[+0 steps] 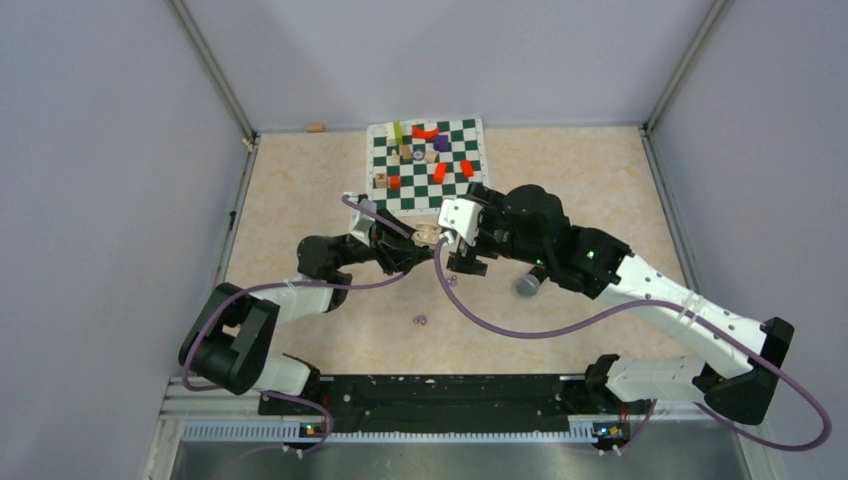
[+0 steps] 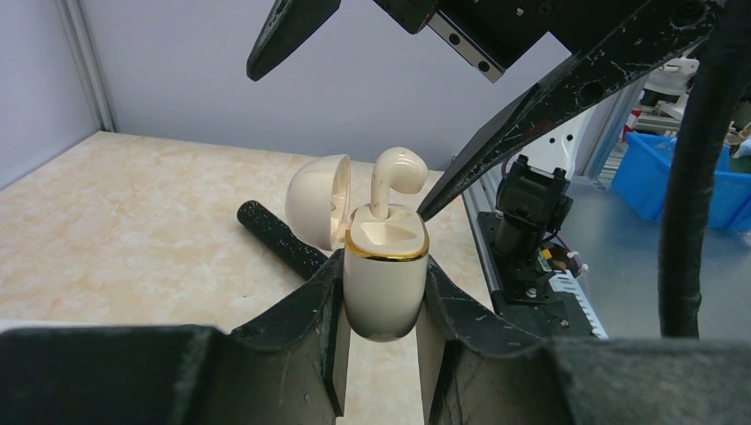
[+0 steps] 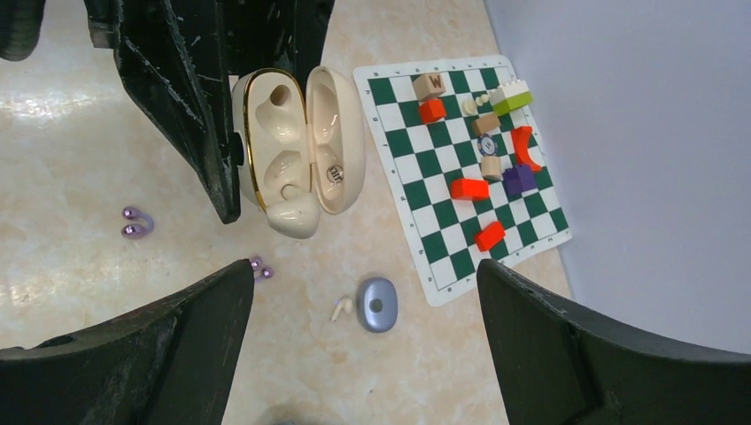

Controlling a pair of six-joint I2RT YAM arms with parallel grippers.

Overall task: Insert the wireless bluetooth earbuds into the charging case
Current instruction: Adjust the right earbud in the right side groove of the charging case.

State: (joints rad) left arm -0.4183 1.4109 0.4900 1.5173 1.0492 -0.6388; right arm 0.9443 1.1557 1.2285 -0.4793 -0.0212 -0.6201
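The left end effector (image 2: 383,266) is clamped on the open cream case (image 2: 383,297), with one earbud (image 2: 394,173) standing tall in its slot, not seated. The right end effector (image 3: 361,270) hangs spread wide just above the case, empty. A crooked push could tip that earbud out or jam it. The second earbud (image 3: 341,308) lies on the bench (image 3: 71,133) below the case.

My left claw (image 2: 383,270) holds the cream charging case (image 2: 383,305) with its gold rim up and its lid (image 2: 317,199) flipped open. One cream earbud (image 2: 396,173) stands in it, stem down. A second cream earbud (image 3: 341,309) and two tiny purple earbuds (image 3: 135,221) lie on the table.
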